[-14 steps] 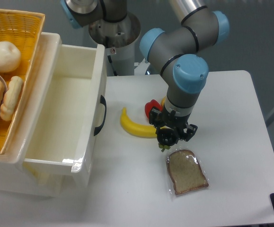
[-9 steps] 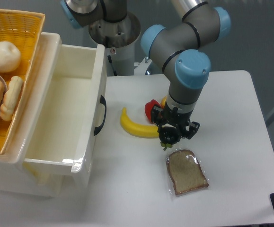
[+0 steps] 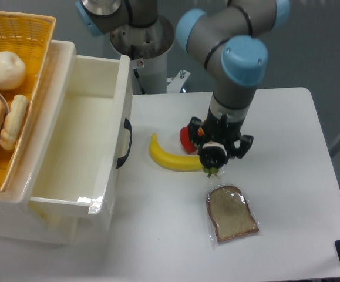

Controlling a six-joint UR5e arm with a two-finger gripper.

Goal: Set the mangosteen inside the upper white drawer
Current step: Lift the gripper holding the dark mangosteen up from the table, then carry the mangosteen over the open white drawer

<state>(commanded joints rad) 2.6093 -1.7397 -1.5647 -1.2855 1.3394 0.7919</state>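
Mangosteen [image 3: 212, 157], dark and round with green leaves hanging below, sits clamped in the hand [image 3: 214, 154].

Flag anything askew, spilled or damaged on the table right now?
Nothing stands out. The gripper holds the dark round mangosteen above the table, the cream-white plastic drawer stands open, and the yellow banana and bagged bread slice lie flat, intact.
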